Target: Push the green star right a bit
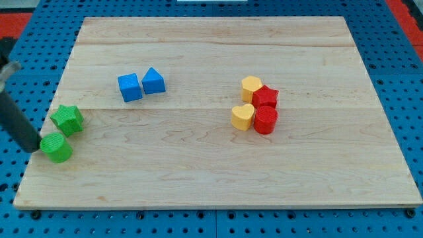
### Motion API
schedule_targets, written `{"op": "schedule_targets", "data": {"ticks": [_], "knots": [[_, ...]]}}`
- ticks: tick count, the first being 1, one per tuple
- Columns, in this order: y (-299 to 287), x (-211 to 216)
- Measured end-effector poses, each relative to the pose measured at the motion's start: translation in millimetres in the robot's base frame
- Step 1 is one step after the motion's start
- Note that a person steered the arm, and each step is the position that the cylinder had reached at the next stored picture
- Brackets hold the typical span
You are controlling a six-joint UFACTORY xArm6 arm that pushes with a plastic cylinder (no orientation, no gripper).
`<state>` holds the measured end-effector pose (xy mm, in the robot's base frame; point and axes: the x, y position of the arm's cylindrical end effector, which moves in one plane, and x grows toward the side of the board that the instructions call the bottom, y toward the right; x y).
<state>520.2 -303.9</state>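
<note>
Green star (67, 119) at the frame's left edge of the wooden board (211, 178), touching or almost touching a green cylinder (57, 147) just below it. My tip (36, 149) low at far left, against the cylinder's left side, not the star's. No jaws here, only a rod.

Risk: pushing rightward from here shoves the cylinder instead, maybe clipping the star askew. Blue blocks (141, 84) and the red-yellow cluster (256, 104) well apart, out of danger.
</note>
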Motion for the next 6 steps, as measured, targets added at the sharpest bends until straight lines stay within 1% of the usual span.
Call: {"op": "schedule_targets", "data": {"ticks": [1, 2, 3, 4, 5, 6], "knots": [[5.5, -24.0], [35.5, -49.5], [35.8, -56.2], [10.4, -93.2], [31.7, -87.7], [41.5, -57.0]]}}
